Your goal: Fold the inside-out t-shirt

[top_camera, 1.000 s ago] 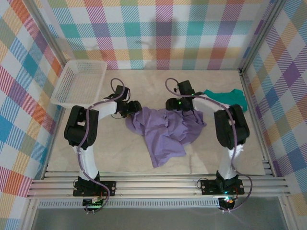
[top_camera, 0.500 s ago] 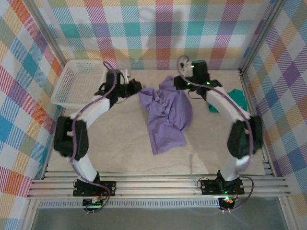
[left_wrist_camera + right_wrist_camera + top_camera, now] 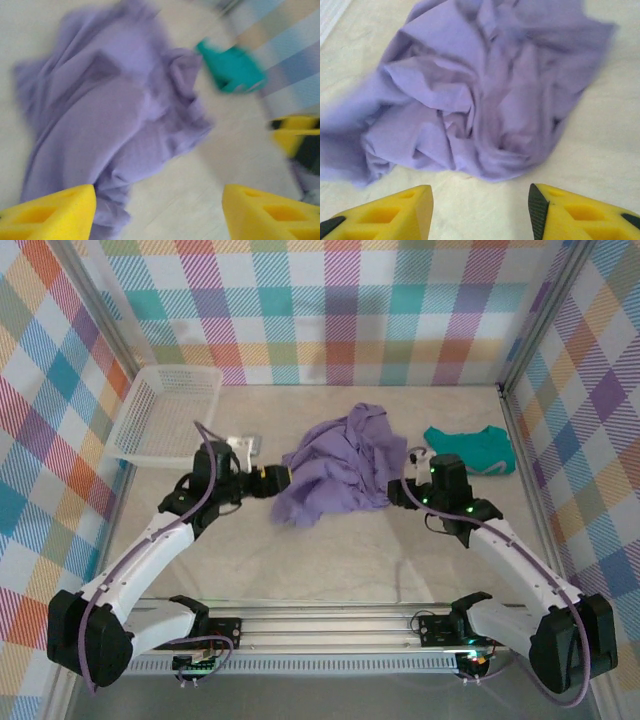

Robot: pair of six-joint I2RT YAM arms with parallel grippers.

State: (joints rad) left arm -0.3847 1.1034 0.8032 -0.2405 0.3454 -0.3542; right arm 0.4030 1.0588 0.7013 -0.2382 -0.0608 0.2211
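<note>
Your shirt (image 3: 335, 465) sits in a crumpled heap on the table (image 3: 350, 560), just past centre toward 12 o'clock. Your left gripper (image 3: 283, 480) is at the heap's 8 o'clock edge, jaws apart and holding nothing. Your right gripper (image 3: 412, 464) is at its 3 o'clock, just beside the cloth, jaws also apart over bare surface. A teal garment (image 3: 470, 450) lies at 2 o'clock and a basket (image 3: 165, 410) at 10.

Crumpled lavender t-shirt (image 3: 335, 465), left claw (image 3: 282, 479) at its left edge — right claw (image 3: 411, 462) near its right side, teal garment (image 3: 470, 450) beyond
</note>
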